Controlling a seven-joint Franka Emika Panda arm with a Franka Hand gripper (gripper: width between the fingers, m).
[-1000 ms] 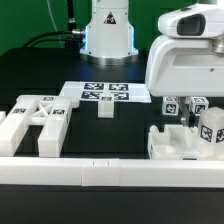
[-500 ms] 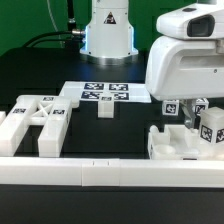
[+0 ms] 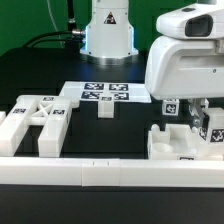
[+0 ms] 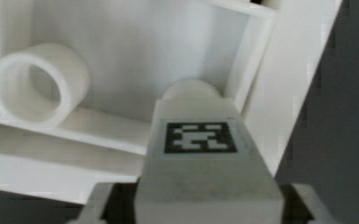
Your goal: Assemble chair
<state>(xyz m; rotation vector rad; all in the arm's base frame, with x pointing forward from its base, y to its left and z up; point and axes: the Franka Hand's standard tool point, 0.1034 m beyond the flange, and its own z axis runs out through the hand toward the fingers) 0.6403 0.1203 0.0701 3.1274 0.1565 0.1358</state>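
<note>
Jaws closed on tagged post (image 3: 212, 128), ext. view's far right.
L to R: frame part (image 3: 35, 125), marker board (image 3: 103, 92), short post (image 3: 105, 109) lie on surface (image 3: 40, 80); tagged post sits by base part (image 3: 175, 142). Likely risk: post tilts in grip, jams at round socket (image 4: 43, 85). Only wrist view shows jaws pinching both sides & that socket.

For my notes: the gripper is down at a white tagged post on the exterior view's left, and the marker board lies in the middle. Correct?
Only the side is wrong. The exterior view shows the gripper down at the white tagged post on its right; the marker board does lie in the middle.
</note>
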